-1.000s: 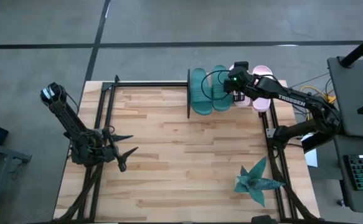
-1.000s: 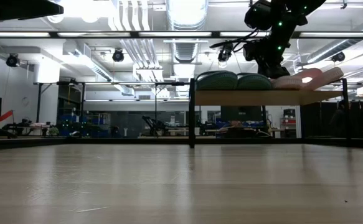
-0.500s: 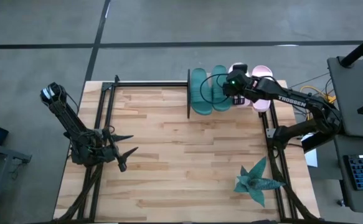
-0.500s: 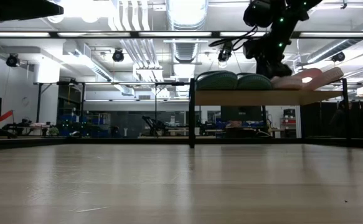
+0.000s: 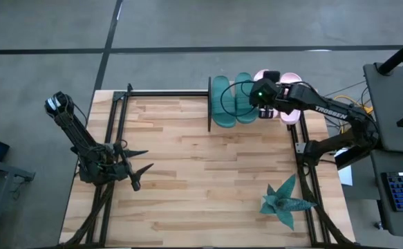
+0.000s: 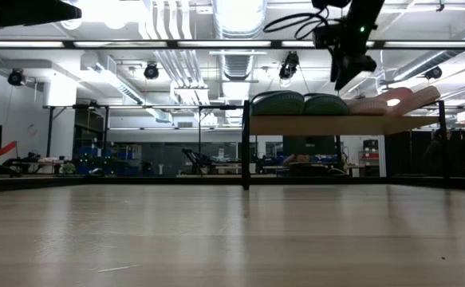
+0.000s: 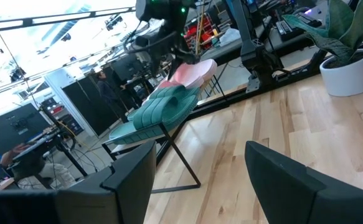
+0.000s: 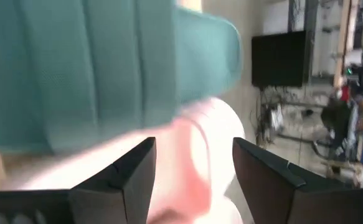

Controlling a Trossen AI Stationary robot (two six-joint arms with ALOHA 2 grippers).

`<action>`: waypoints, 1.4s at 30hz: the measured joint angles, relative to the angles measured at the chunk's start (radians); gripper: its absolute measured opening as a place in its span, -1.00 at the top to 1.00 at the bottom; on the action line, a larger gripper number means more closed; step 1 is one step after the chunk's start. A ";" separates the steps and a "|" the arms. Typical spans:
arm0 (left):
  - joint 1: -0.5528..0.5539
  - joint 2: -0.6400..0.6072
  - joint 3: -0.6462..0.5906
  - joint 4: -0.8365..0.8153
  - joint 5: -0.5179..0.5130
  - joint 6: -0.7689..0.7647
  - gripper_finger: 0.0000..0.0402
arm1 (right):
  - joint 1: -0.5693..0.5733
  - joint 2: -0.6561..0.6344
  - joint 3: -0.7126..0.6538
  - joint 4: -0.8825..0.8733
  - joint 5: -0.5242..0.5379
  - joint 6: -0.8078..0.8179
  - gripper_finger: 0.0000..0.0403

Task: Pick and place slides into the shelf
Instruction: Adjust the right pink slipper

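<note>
The shelf (image 6: 328,125) stands at the table's far edge. Two teal slides (image 5: 231,99) lie side by side on its left half, soles down, and two pink slides (image 6: 388,102) on its right half. The right-hand pink slide sits tilted. My right gripper (image 6: 340,81) hangs open just above the shelf, over the left pink slide (image 8: 200,143) and next to a teal slide (image 8: 106,62), touching neither. My left gripper (image 5: 137,170) waits open near the table's left edge, high over the wood, with nothing between its fingers (image 7: 131,180).
A teal star-shaped plant (image 5: 285,199) in a white pot (image 7: 350,71) stands at the near right of the table. Black metal frame rails (image 5: 118,111) run along the left, far and right edges. Bare wood (image 5: 201,173) lies between the shelf and the near edge.
My right gripper has opened and let go of the left pink slide, then risen straight up from the shelf. The pink slide stays lying on the shelf beside the teal ones.
</note>
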 joint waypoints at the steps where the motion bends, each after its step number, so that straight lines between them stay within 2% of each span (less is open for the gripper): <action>1: 0.000 0.000 0.000 0.000 0.000 0.000 -0.15 | 0.002 0.000 0.019 -0.034 0.018 0.015 0.01; 3: 0.000 0.000 0.000 0.000 0.000 -0.001 -0.15 | 0.004 -0.001 0.057 -0.124 0.048 0.049 0.05; 6: 0.000 0.000 0.000 0.000 0.000 -0.001 -0.15 | 0.003 -0.011 0.088 -0.256 0.038 0.105 0.11; 11: 0.000 0.000 0.000 0.000 0.000 -0.002 -0.15 | 0.004 -0.061 0.065 -0.332 0.035 0.132 0.23; 18: 0.000 0.000 -0.001 0.000 0.000 -0.002 -0.15 | 0.003 -0.134 -0.024 -0.331 0.047 0.045 0.30; 25: 0.000 0.000 -0.001 0.001 0.000 -0.003 -0.15 | -0.005 -0.163 -0.125 -0.285 0.130 -0.023 0.13; 30: 0.000 0.000 -0.001 0.001 0.000 -0.003 -0.15 | -0.030 -0.162 -0.171 -0.191 0.174 -0.053 0.07; 34: 0.000 0.000 -0.001 0.001 0.000 -0.003 -0.15 | -0.058 -0.162 -0.181 -0.117 0.175 -0.094 0.12; 42: 0.000 0.000 -0.001 0.001 0.000 -0.002 -0.15 | -0.127 -0.161 -0.204 -0.116 0.173 -0.164 0.24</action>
